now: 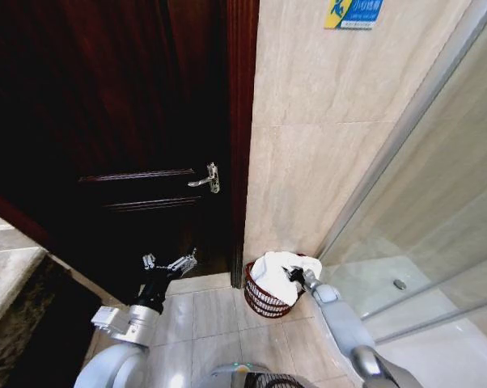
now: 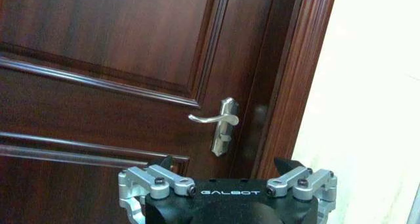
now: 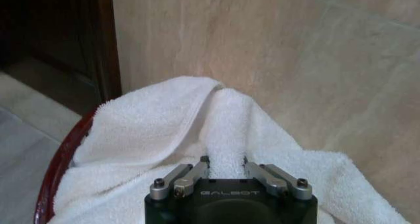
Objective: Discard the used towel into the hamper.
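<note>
White towel [image 3: 196, 135] between fingers [image 3: 192, 177], over hamper [image 3: 56, 179].

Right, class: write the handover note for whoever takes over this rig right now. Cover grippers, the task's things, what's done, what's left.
Right gripper: over the hamper, fingers closed on a fold of the white towel.
Left gripper: open, idle, raised in front of the dark wooden door.
Towel: bunched in the hamper, spilling over its rim. Hamper stands on the floor against the tiled wall.
Done: towel brought into the hamper.
Left: release it and pull the right arm clear.
</note>
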Available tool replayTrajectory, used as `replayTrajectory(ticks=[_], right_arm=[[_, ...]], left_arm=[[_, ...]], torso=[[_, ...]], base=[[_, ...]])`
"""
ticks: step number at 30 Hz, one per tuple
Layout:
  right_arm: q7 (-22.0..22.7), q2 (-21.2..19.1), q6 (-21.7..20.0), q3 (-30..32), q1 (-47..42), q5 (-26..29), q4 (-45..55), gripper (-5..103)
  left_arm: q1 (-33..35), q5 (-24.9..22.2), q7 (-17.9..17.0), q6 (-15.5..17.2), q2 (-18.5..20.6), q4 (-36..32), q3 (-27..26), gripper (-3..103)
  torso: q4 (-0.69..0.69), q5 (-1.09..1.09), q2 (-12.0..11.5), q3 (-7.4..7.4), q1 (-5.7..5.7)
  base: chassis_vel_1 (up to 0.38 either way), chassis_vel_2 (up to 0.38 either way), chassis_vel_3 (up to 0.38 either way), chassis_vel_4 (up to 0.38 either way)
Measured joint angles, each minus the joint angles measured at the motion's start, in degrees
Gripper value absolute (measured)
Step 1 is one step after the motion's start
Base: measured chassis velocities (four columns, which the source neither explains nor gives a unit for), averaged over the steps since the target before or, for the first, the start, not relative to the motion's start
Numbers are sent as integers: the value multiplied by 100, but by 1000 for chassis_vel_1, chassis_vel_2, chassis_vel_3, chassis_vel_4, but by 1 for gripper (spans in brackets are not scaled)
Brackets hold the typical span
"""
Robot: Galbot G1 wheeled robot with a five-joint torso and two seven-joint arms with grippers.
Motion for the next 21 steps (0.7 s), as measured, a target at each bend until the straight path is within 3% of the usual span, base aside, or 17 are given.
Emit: replayTrajectory(ticks=[21], right_arm=[[387,420,190,699,488,-1128,-1688,15]], left_arm=[[0,0,0,0,0,0,0,100]], torso=[[0,1,0,0,0]], base=[[0,0,0,0]])
